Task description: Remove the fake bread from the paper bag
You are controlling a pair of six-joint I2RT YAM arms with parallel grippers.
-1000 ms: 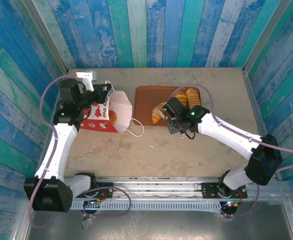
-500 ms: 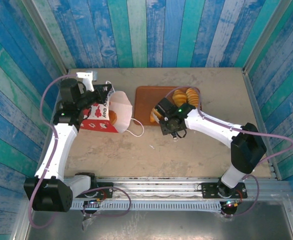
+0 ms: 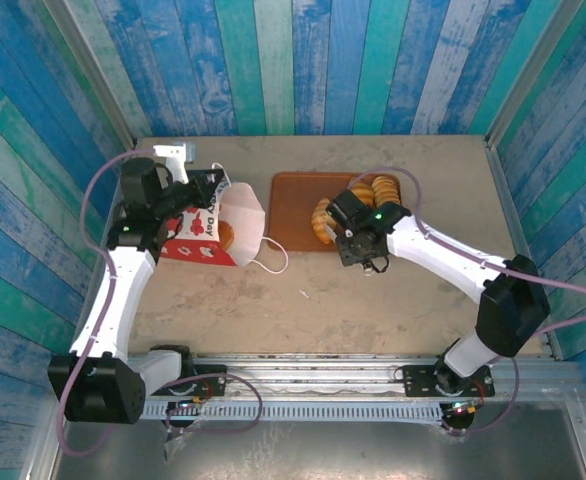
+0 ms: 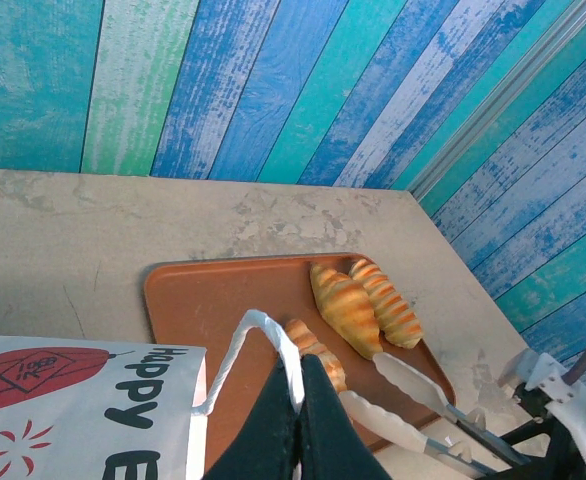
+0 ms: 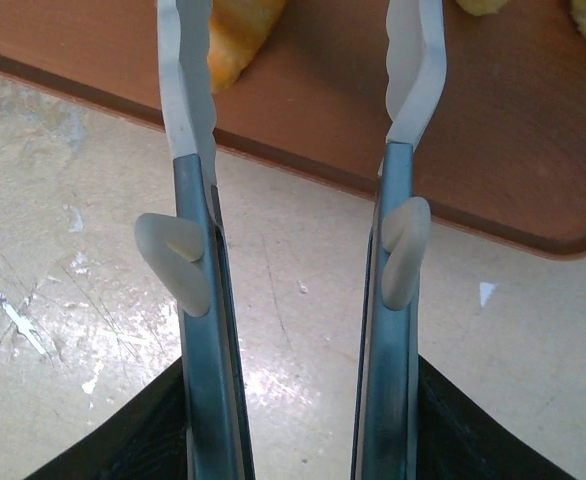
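**Status:** task part done.

**Left:** The paper bag (image 3: 195, 238) lies tipped on the tabletop (image 3: 373, 300), with its mouth toward the tray (image 3: 291, 200). The left gripper (image 4: 295, 378) has its jaws closed tight on the bag's cord handle (image 4: 245, 335) and holds the mouth up. One golden piece of fake bread (image 3: 227, 236) shows just inside the mouth. Whether more lie deeper in the bag cannot be told. At least one item therefore remains to be removed.

**Centre:** Three pieces are already out on the tray. A croissant (image 3: 322, 220) lies toward the tray's near edge, and two ridged pieces (image 3: 375, 191) lie at its far right corner.

**Right:** The right gripper (image 3: 353, 238) has its jaws part closed around a pair of tongs (image 5: 195, 250). The tong tips stand apart over the tray's near edge with nothing between them, and the croissant lies just beyond one tip. The bread in the bag is well apart from the tongs, to their left across the bare part of the tray.
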